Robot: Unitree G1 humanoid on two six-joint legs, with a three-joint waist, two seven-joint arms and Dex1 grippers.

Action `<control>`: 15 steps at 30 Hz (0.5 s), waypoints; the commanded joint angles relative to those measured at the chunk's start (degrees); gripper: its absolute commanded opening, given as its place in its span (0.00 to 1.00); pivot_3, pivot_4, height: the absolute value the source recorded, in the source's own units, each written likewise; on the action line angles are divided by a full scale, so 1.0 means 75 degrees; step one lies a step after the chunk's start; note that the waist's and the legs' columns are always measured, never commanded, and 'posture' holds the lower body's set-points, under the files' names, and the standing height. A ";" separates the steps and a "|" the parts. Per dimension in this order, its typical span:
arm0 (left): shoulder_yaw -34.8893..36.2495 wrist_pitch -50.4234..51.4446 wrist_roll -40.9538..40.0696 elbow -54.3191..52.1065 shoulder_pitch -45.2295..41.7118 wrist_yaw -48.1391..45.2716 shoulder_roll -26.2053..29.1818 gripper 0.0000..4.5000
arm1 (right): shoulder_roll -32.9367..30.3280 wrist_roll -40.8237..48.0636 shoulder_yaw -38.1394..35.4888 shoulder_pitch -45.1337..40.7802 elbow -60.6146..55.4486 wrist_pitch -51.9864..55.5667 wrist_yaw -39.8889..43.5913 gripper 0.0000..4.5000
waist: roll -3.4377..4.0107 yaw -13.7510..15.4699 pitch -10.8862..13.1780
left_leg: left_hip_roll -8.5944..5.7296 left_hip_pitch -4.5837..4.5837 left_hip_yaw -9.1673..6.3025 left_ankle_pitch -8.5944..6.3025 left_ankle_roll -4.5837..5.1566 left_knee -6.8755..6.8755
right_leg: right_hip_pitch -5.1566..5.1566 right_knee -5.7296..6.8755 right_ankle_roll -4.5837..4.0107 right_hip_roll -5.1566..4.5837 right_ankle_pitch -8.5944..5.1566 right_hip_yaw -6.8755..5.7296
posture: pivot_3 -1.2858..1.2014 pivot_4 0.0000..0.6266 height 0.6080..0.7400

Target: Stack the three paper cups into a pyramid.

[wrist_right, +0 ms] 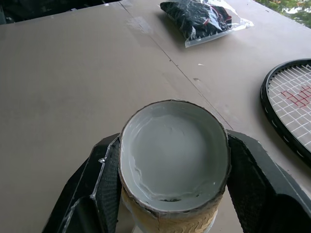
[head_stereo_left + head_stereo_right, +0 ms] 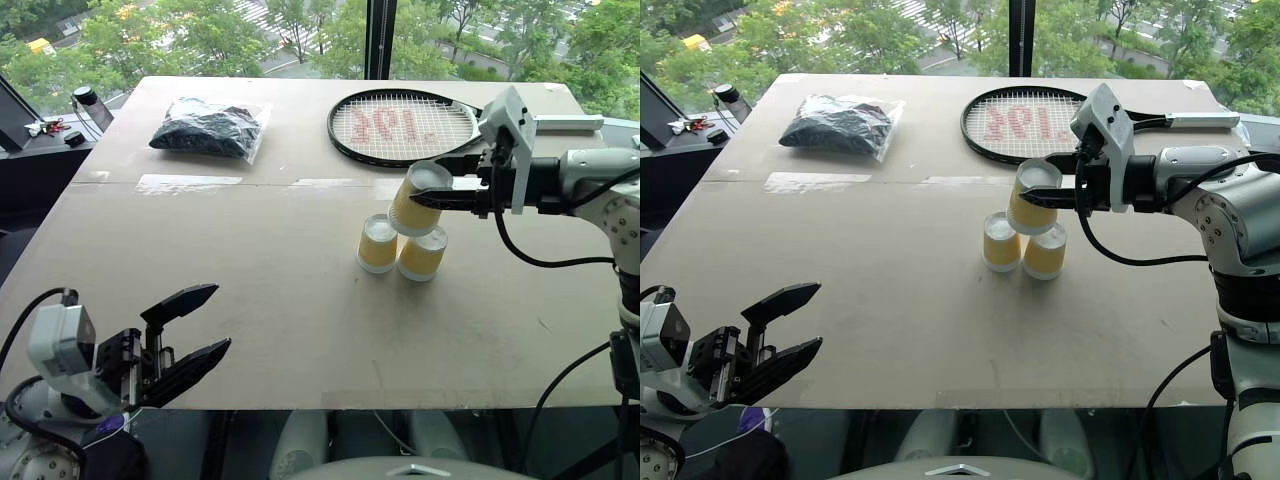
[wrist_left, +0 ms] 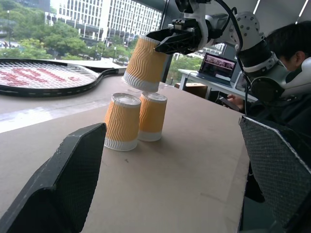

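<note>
third cup (image 2: 414, 199) clamped in right hand (image 2: 432, 192), tilted, seemingly just above two cups (image 2: 400, 250)

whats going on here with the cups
The robot is building a small cup pyramid on the table. Two paper cups stand upside down, side by side. The right pincer is shut on the third cup, holding it tilted just above those two, not yet set down. The left pincer hangs open near the table's front edge. A racket and a dark bag lie further back.
</note>
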 commanded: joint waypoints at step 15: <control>0.0028 0.0410 -0.0144 -0.0087 -0.0385 0.0044 0.0139 1.00 | 0.0041 -0.0193 0.0263 0.0301 -0.0529 -0.0449 -0.0236 0.99 | -0.0002 -0.0004 -0.0001 | -0.0002 0.0001 0.0002 0.0001 -0.0001 0.0001 | 0.0001 0.0002 0.0001 0.0004 0.0000 0.0001 | 0.52 0.24 1.00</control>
